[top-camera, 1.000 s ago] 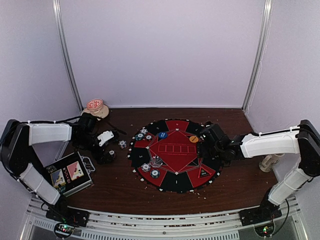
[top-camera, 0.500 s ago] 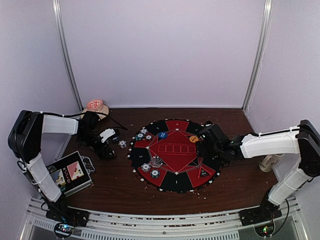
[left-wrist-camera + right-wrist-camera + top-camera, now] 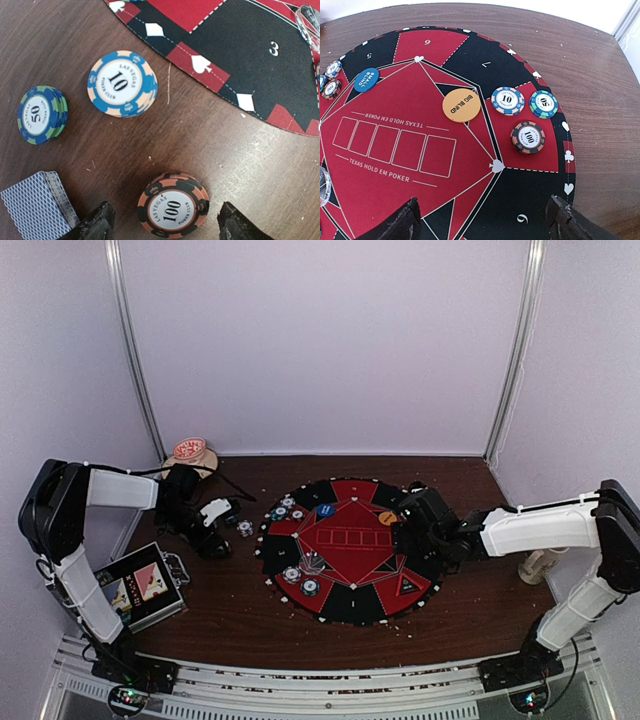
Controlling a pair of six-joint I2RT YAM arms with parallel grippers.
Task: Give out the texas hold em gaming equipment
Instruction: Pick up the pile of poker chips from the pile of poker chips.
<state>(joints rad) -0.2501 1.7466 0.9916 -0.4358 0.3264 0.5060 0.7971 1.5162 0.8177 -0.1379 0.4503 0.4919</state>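
In the left wrist view an orange-and-black stack of 100 chips [image 3: 173, 211] lies on the wood between the fingers of my left gripper [image 3: 167, 227]. The jaws are open, with a gap on each side of the stack. Farther off lie a blue-and-peach 10 stack [image 3: 122, 83], a blue-green 50 stack [image 3: 41, 114] and a deck of blue-backed cards [image 3: 37, 212]. My right gripper [image 3: 485, 225] hovers open over the round poker mat [image 3: 400, 145]. On the mat are an orange big blind button [image 3: 462, 105], a blue small blind button [image 3: 366, 79] and 10 [image 3: 508, 100], 50 [image 3: 543, 104] and 100 [image 3: 528, 137] chips.
The red-and-black mat [image 3: 350, 550] fills the table's middle, with more chips on its left side. A round red-and-white thing on a beige base [image 3: 192, 453] stands at the back left. A metal case with card pictures [image 3: 137, 587] lies front left. A white object [image 3: 541, 565] stands by the right arm.
My left gripper's jaws have narrowed around the 100 stack and the left arm's elbow has swung back. The right arm has not moved.
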